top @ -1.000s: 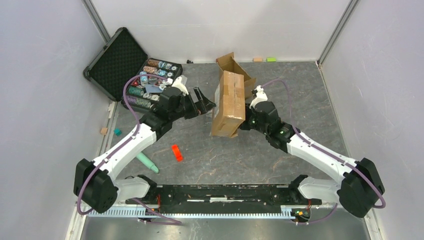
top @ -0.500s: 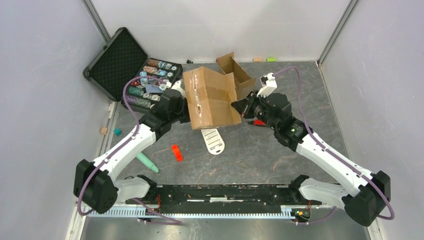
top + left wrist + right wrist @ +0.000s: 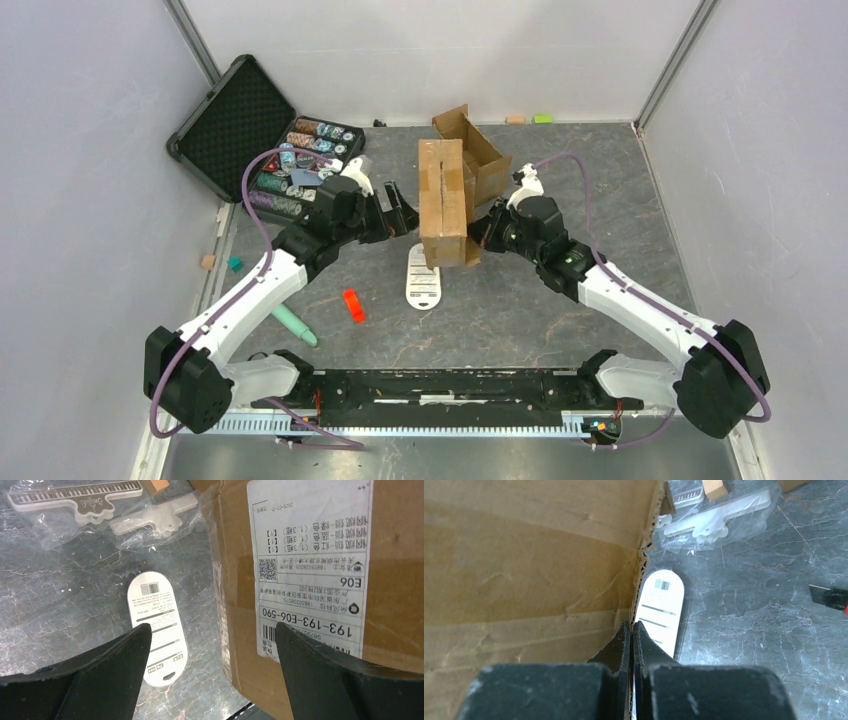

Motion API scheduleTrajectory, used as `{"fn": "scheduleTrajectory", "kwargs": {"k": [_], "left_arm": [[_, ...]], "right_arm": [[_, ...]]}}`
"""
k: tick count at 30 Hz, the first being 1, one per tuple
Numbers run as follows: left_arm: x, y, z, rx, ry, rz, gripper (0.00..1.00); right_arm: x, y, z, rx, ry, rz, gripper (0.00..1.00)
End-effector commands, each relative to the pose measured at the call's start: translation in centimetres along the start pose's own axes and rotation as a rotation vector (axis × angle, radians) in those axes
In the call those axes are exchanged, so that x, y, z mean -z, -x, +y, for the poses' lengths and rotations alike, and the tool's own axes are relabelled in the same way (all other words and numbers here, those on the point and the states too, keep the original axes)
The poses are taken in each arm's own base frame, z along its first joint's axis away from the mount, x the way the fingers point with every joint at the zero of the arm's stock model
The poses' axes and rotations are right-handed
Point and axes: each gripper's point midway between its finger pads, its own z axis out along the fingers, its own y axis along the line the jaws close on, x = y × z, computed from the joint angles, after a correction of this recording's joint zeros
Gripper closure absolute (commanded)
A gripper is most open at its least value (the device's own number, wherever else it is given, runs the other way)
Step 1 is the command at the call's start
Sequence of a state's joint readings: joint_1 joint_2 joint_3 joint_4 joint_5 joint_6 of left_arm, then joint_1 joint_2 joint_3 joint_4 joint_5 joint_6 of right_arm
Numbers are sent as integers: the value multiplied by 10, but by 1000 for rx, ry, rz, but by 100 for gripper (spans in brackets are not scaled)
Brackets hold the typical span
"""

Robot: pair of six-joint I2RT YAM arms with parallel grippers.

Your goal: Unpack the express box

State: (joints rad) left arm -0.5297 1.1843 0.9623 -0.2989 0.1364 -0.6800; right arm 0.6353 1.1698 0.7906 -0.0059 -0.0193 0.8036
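Box has swung back round from flat, narrow side facing up now.
The box (image 3: 445,205) is held up off the table between the 2 arms, with a white tag (image 3: 423,278) on the table (image 3: 600,200) just beside it. Right gripper (image 3: 631,630) is pinched tight on a cardboard edge; left gripper (image 3: 398,210) is spread wide by the label side, holding nothing.

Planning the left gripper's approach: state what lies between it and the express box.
Nothing: the top view shows bare table between the open left gripper and the express box; the white card lies off that line.
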Motion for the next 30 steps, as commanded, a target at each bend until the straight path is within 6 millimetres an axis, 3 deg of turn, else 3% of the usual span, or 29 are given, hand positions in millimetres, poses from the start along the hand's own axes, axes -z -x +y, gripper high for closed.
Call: {"fn": "scheduleTrajectory", "kwargs": {"k": [1,4,7,12,14,17,21,26,30], "left_arm": [[-10,-3,-2,24,-48,4,0],[-13,-5,8,47,-31,2,0],[-8,-1,7,40,-33,-8,0],[7,14,-6,20,-59,-35,0],[12,18,5,26,-20,-42,0],[20,24,30,89,-1,-46,0],[29,24,32,85,-10,-38,0],[29,23,12,81,-112,-8,0],[19,14,-10,62,-213,67,0]], "right_arm": [[23,43,66,41,152,-108,100],[48,75,73,60,123,-203,100],[50,93,36,63,7,-233,100],[30,64,16,-9,29,-167,100],[32,59,3,-20,-8,-178,100],[45,73,-23,2,-122,-245,100],[58,86,-9,36,-104,-294,100],[50,62,23,115,-103,-272,100],[40,37,34,151,-128,-256,100]]}}
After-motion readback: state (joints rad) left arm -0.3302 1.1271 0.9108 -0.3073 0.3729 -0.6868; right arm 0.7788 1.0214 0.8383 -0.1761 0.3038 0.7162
